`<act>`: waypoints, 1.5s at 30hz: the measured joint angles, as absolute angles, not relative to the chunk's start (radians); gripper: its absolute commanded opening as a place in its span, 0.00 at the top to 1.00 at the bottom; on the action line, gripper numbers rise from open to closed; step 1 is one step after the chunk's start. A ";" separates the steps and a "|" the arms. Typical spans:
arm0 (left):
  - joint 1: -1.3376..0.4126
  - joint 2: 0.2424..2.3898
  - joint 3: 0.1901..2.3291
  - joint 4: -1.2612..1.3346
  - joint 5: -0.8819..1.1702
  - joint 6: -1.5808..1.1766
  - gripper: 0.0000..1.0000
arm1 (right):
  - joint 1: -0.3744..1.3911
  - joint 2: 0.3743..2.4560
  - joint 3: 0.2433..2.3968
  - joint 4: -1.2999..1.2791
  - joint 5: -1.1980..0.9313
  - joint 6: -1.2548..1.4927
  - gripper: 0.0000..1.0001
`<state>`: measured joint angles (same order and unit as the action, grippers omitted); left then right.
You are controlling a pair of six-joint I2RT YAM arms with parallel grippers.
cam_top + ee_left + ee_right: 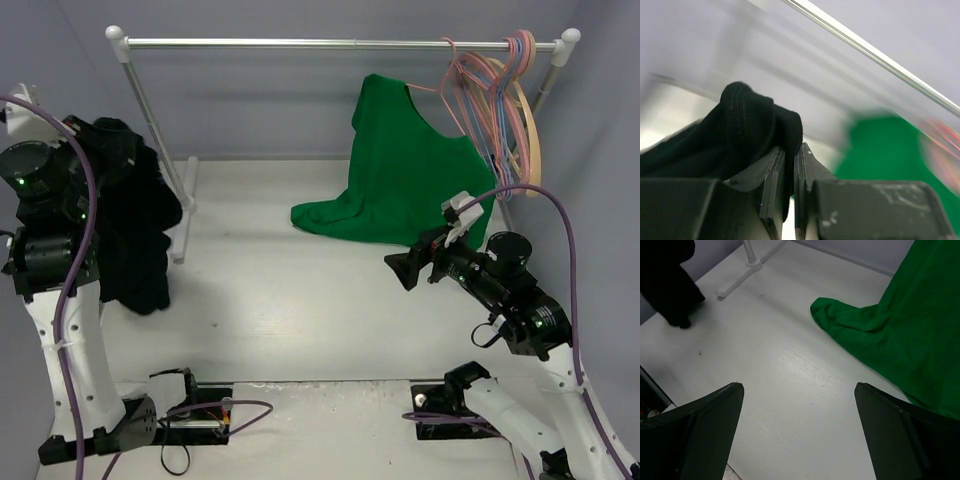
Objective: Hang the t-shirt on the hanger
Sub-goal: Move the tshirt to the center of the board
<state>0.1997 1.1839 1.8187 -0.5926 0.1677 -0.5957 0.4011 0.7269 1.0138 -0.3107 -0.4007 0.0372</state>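
Observation:
The black t-shirt (140, 215) hangs in the air at the left, its hem near the table. My left gripper (108, 135) is shut on a fold of it; in the left wrist view the cloth (747, 125) is pinched between the jaws (790, 165). My right gripper (408, 268) is open and empty above the table, right of middle; in the right wrist view (797, 390) it looks down on bare table, with the t-shirt's hem (670, 290) at the upper left. Pink wire hangers (468, 85) hang at the rack's right end; I cannot tell which is the task's.
A white clothes rack (340, 43) spans the back, its left foot (185, 215) on the table. A green t-shirt (400, 180) hangs from it and trails on the table. Blue hangers (522, 60) and a thick tan hanger (530, 120) hang at the right end.

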 measured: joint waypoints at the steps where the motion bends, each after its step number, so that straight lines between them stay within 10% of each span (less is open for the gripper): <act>1: 0.172 1.158 1.795 -0.589 0.238 -0.617 1.00 | 0.401 0.714 1.013 -0.311 -0.401 0.043 0.00; 18: -0.265 1.418 1.972 -0.676 0.703 -0.726 1.00 | 0.408 0.745 0.985 -0.295 -0.460 0.085 0.05; 29: -0.268 1.074 1.177 -0.769 0.498 -0.540 0.54 | 0.413 0.937 0.985 -0.257 -0.507 0.087 0.17; 45: -0.100 1.179 0.754 -0.675 0.207 -0.693 0.50 | 0.710 1.539 1.145 -0.133 -0.324 0.038 0.32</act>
<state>-0.0998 1.1793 0.7536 -0.6750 0.2070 -0.6930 0.7105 1.5394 1.1446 -0.1326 -0.3237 0.0383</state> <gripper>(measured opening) 0.495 0.685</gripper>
